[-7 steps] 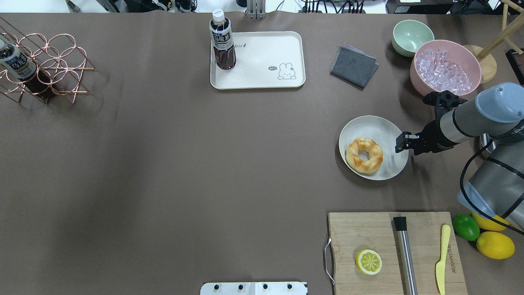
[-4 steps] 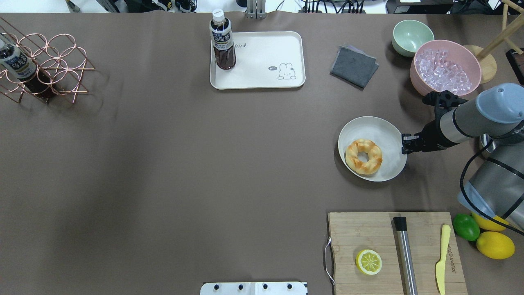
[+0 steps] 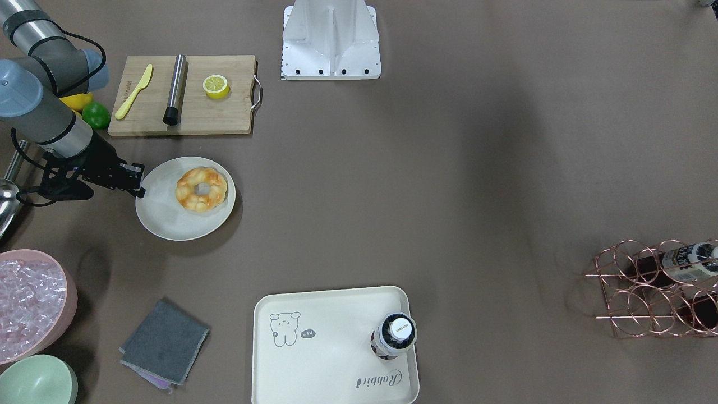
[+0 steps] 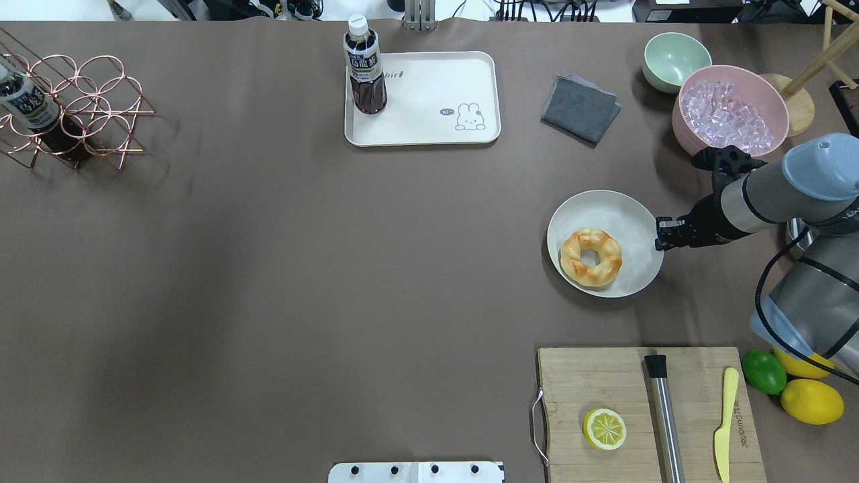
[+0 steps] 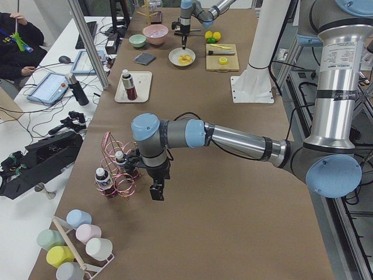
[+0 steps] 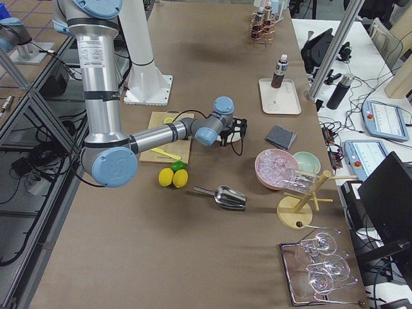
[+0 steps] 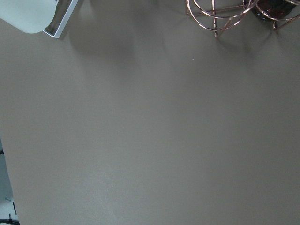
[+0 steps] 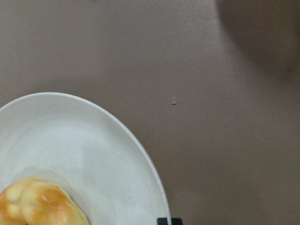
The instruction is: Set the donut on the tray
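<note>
In the overhead view the donut [image 4: 591, 257] lies on a plate [image 4: 631, 215] at right centre, and my right gripper [image 4: 661, 235] is at the plate's right rim. The tray [image 4: 429, 127] sits at the upper middle, well apart, with a bottle [image 4: 365, 67] on its upper left corner. A cutting board [image 4: 590, 382] lies at lower right.

You have open table [image 4: 470, 221] from the round plate [image 4: 617, 211] across to the tray [image 4: 429, 100]. Only the bottle [image 4: 365, 74] blocks the tray's far-left corner; its right side is free.
</note>
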`<state>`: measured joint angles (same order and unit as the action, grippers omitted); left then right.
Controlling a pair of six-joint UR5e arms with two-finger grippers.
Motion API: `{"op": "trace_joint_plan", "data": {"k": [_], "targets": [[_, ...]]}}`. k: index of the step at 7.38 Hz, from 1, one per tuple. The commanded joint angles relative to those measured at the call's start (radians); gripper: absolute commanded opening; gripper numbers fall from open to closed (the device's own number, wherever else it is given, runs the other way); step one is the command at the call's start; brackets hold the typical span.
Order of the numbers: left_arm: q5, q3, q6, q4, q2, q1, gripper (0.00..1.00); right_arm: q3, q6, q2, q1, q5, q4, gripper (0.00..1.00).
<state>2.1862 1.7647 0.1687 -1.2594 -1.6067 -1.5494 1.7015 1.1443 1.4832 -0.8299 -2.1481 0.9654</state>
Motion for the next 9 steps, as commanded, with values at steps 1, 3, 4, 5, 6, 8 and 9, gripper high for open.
{"op": "trace_joint_plan", "data": {"k": [1, 3, 4, 5, 6, 8, 9], "targets": [[0.0, -0.002, 0.0, 0.0, -0.005, 0.0, 0.98, 0.007, 0.063, -0.055, -0.002, -0.003, -0.004, 0.0], [0.0, -0.002, 0.0, 0.0, -0.007, 0.0, 0.98, -0.026, 0.096, -0.121, -0.015, -0.003, 0.0, 0.0], [0.0, -0.004, 0.0, 0.0, -0.007, 0.0, 0.98, -0.092, 0.142, -0.205, -0.031, -0.021, 0.001, 0.0], [0.0, -0.005, 0.0, 0.0, -0.007, 0.0, 0.98, -0.15, 0.162, -0.272, -0.055, -0.047, 0.003, 0.0], [0.0, -0.005, 0.0, 0.0, -0.007, 0.0, 0.98, -0.213, 0.166, -0.332, -0.078, -0.058, 0.006, 0.0], [0.0, -0.005, -0.002, 0.0, -0.005, -0.002, 0.98, -0.371, 0.167, -0.476, -0.097, -0.055, 0.007, 0.0], [0.001, -0.005, -0.002, 0.0, -0.005, -0.002, 0.98, -0.438, 0.167, -0.533, -0.098, -0.05, 0.007, 0.0]]}}
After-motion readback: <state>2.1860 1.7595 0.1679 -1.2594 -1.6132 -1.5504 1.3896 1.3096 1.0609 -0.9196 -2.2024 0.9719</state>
